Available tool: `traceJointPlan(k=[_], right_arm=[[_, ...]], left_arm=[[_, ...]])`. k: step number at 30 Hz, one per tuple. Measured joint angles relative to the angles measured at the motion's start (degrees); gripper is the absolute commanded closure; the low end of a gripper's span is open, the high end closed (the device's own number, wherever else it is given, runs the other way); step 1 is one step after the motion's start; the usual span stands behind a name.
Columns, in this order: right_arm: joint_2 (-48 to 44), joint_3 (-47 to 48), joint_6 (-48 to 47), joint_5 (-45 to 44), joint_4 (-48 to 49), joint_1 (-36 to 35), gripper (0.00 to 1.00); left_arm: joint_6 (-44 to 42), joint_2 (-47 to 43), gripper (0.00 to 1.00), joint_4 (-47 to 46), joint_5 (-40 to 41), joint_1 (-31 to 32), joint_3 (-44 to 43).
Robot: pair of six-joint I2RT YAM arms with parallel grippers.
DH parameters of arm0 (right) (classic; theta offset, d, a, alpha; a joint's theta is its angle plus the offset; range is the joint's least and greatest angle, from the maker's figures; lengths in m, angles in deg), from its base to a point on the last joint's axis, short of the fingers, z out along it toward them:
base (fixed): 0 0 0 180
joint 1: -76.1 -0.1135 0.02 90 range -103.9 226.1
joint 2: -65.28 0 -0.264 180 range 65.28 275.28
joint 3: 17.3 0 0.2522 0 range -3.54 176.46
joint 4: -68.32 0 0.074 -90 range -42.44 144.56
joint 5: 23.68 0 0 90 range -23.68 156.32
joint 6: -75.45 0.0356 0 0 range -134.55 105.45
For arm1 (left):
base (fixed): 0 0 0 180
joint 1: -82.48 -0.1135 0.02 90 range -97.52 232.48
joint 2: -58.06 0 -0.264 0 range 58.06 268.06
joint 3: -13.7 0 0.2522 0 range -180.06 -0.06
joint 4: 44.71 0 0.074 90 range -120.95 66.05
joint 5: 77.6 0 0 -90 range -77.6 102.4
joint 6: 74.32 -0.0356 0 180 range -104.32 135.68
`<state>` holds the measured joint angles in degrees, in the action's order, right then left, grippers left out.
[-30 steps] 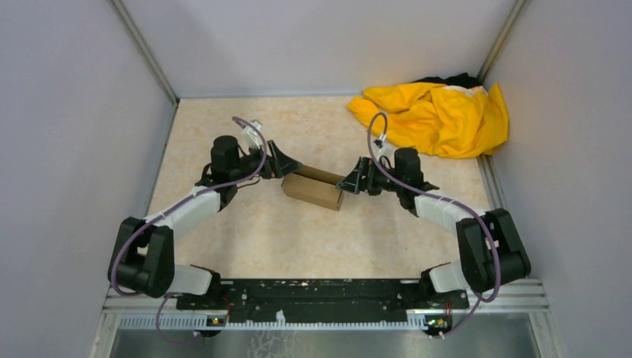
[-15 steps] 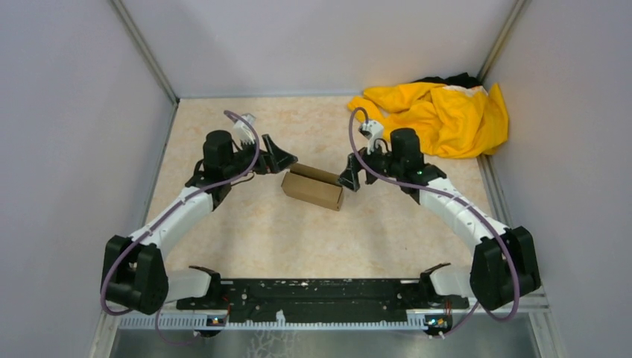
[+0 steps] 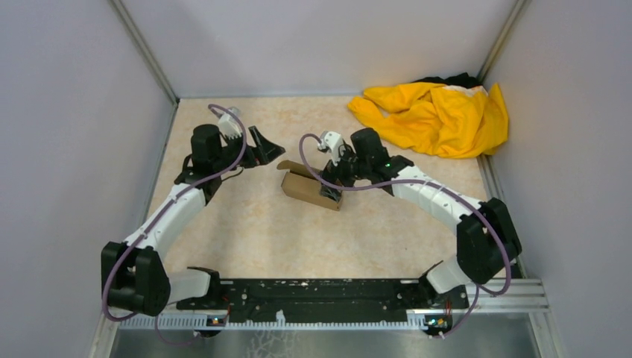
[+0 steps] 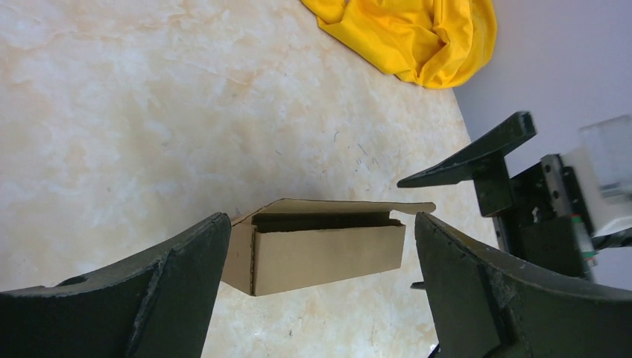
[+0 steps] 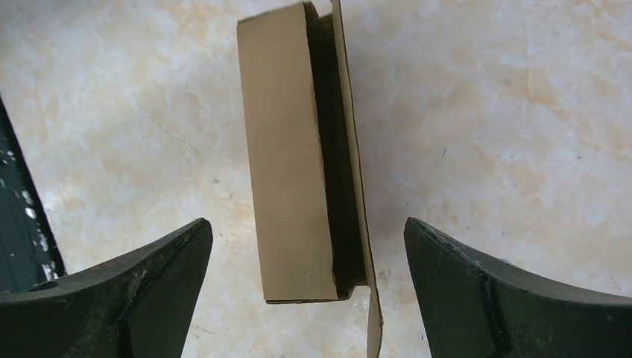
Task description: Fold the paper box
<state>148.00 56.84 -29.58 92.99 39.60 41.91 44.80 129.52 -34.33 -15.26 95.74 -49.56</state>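
Small brown cardboard paper box (image 3: 302,189) sits centre frame on the beige marbled desk (image 3: 246,231), lid flap ajar, right hand (image 3: 330,186) wide open over it, likely to press it shut, left hand (image 3: 270,149) open, upper left.

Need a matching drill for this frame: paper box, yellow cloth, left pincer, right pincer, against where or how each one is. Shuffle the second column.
Column 1
1. paper box
2. yellow cloth
3. left pincer
4. right pincer

Column 2
A. open, directly over the box
B. bunched in the far right corner
C. lying flat, lid flap ajar
D. open, off to the box's left, not touching it

Pairs: 1-C, 2-B, 3-D, 4-A
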Motion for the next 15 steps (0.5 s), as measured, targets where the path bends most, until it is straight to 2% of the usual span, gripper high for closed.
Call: traceJointPlan(k=[6, 15], right_arm=[[4.6, 0.1, -2.9, -4.7, -2.6, -2.4, 0.01], [5.2, 0.1, -4.5, -10.0, -4.2, -6.4, 0.01]], left_arm=[[0.6, 0.2, 0.01, 0.0, -0.8, -1.1, 0.3], [0.8, 0.5, 0.01, 0.0, -1.6, -1.5, 0.7]])
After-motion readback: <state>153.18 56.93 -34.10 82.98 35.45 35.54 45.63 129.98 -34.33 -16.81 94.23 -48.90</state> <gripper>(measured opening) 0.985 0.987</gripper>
